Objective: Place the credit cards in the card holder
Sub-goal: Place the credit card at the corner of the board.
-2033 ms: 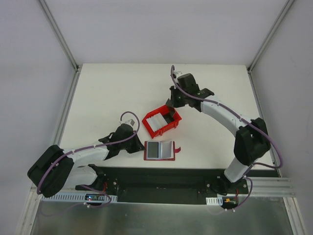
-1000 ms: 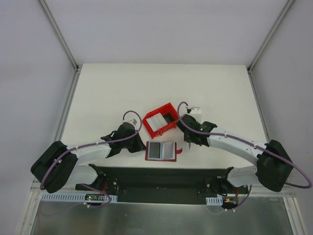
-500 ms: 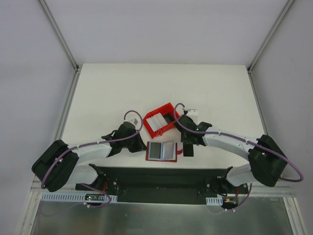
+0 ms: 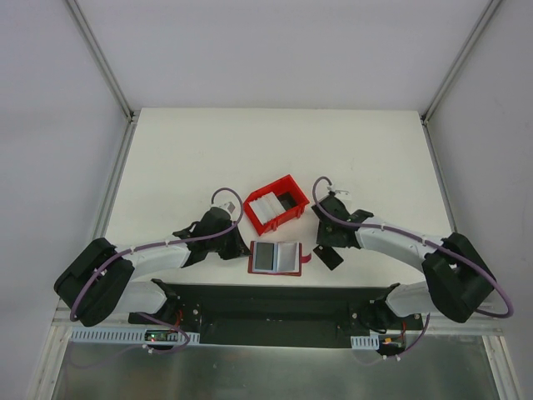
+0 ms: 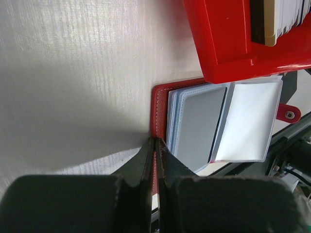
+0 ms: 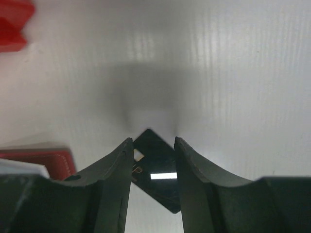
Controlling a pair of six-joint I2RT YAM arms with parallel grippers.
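Observation:
The card holder (image 4: 273,257) lies open near the table's front edge, red with pale inner pockets (image 5: 199,124). My left gripper (image 5: 156,145) is shut on the holder's red left edge (image 5: 159,104); from above, the left gripper (image 4: 244,250) sits at the holder's left side. One dark credit card (image 4: 328,257) lies flat on the table just right of the holder's tab. My right gripper (image 6: 151,143) hangs open right over that dark card (image 6: 158,174), its fingers apart and off the card. More whitish credit cards (image 4: 266,207) stand in the red bin.
The red plastic bin (image 4: 293,185) stands just behind the card holder, and its wall (image 5: 228,43) is close to the left gripper. A black base plate (image 4: 275,304) runs along the near edge, right in front of the holder. The bin's corner (image 6: 12,24) shows at the right wrist view's upper left.
My right arm swung from the bin to the table right of the holder, then opened and let the dark card drop flat. The left gripper kept its hold.

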